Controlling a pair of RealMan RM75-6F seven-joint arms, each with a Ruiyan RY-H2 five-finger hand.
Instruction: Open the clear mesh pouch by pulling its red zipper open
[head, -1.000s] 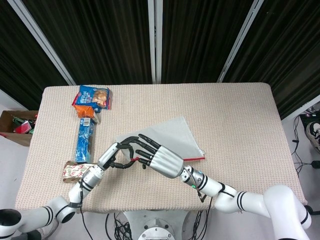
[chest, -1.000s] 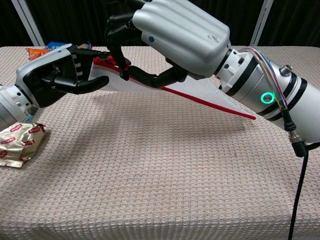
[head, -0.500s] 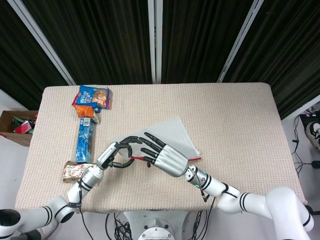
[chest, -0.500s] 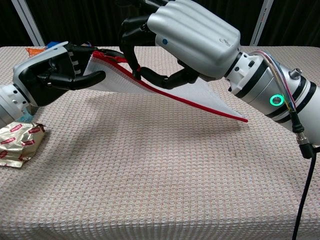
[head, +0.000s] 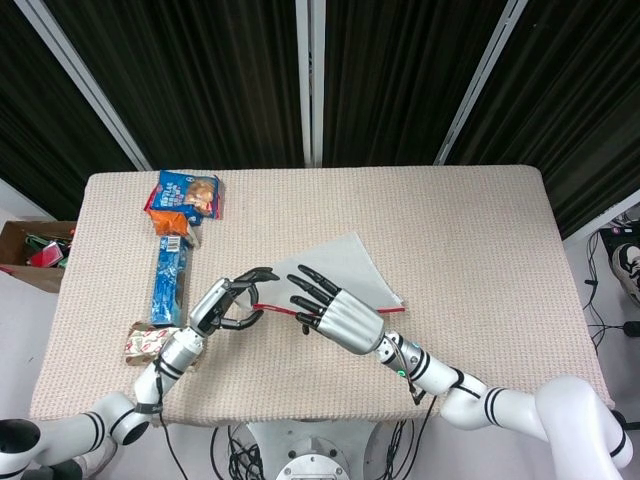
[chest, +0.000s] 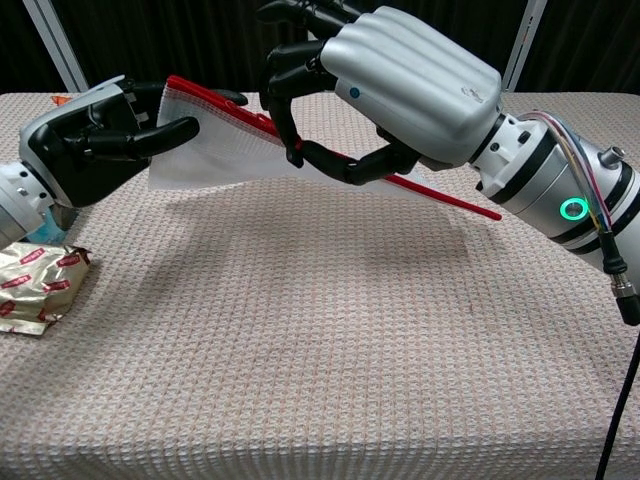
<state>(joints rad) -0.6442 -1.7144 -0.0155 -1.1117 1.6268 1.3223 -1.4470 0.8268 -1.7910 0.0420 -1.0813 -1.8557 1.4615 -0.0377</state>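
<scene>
The clear mesh pouch (head: 340, 268) (chest: 214, 157) is lifted off the table, near edge up, with its red zipper (head: 278, 307) (chest: 442, 196) running along that edge. My left hand (head: 222, 306) (chest: 92, 141) grips the pouch's left corner at the zipper's end. My right hand (head: 337, 314) (chest: 400, 92) comes in from the right. Its thumb and a finger pinch the red zipper (chest: 262, 122) a short way along from the left hand, while its other fingers are spread over the pouch. The zipper pull itself is hidden between the fingers.
Near the table's back left lies an orange and blue snack bag (head: 186, 193), with a long blue packet (head: 171, 276) in front of it. A foil wrapper (head: 148, 342) (chest: 34, 290) lies by my left wrist. A cardboard box (head: 28, 246) stands off the table's left edge.
Both hands still hold the pouch's zipper edge at about the same height. My right hand has shifted right, away from the left hand, with more mesh now showing between them.
</scene>
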